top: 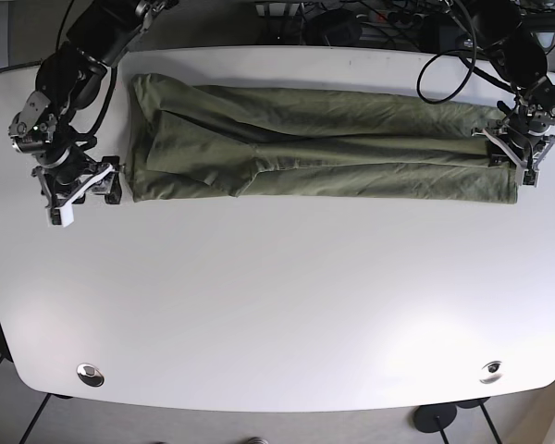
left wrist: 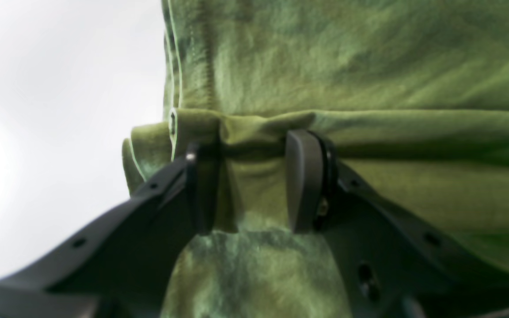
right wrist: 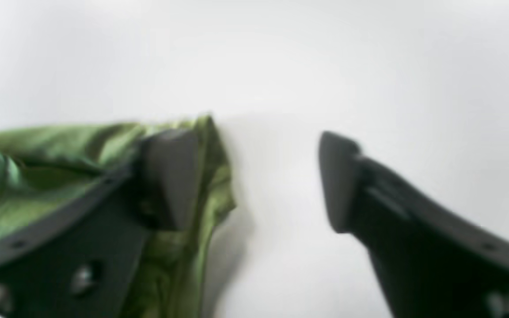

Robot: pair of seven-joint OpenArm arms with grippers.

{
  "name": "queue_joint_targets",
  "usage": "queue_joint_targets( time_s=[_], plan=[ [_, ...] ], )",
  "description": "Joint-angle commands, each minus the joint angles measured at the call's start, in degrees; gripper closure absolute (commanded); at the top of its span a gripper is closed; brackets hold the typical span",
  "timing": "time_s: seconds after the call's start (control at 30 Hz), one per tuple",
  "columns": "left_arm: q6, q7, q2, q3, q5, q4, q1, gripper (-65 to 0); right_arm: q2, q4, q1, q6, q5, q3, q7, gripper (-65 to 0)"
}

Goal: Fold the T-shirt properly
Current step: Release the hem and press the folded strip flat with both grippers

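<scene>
My left claw (left wrist: 250,181) is closed partway on a bunched ridge of the T-shirt (top: 324,148), at the cloth's right end in the base view. My right claw (right wrist: 254,181) gapes wide, gripping nothing, one finger (right wrist: 170,176) over the shirt's left corner. Green cotton, soft and creased, folded into a long band across the far side of the white table (top: 277,305).
</scene>
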Motion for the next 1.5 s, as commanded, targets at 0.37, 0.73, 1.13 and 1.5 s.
queue_joint_targets(
  time_s=[0.37,0.73,1.13,1.5],
  plan=[
    [0.1,3.4,-0.2,0.0,3.0,0.0,0.3,-23.1,-5.1,-1.7,-10.3,-0.18,6.2,-9.0,-0.6,-17.9],
    [0.1,12.9,0.6,-3.8,2.5,5.5,-3.9,-23.2,0.6,-20.1,0.8,0.35,1.6,-8.9,7.3,-16.5],
    [0.1,24.6,-5.1,-13.3,-33.0,8.7,0.3,-46.5,0.9,-16.6,-0.4,0.44,2.2,-9.0,7.1,-16.5],
    [0.1,24.3,-7.4,-9.4,-39.9,-6.7,1.0,-46.5,1.0,-16.5,-0.5,0.44,2.2,-9.0,7.1,-16.5]
  ],
)
